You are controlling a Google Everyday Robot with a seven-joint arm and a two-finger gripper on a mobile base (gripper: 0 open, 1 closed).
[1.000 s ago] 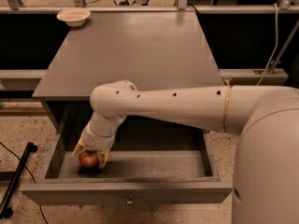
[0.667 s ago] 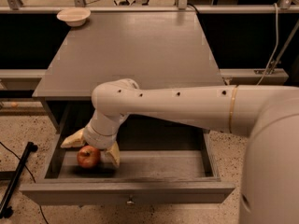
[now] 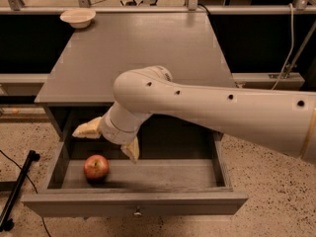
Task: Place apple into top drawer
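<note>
The red apple (image 3: 96,167) lies on the floor of the open top drawer (image 3: 133,201), at its left side. The drawer is pulled out from the grey cabinet, its small metal knob at the front centre. My gripper (image 3: 109,141) hangs over the drawer's left rear part, above and slightly right of the apple, not touching it. Its two pale fingers (image 3: 88,130) are spread wide apart and hold nothing. My white arm reaches in from the right across the cabinet front.
The grey cabinet top (image 3: 143,53) carries a pale shallow bowl (image 3: 78,17) at its far left corner. A black stand leg (image 3: 17,191) lies on the speckled floor left of the drawer. A cable hangs at the right.
The gripper let go of the apple, opened wide and rose away from it. The apple now rests alone on the drawer floor.
</note>
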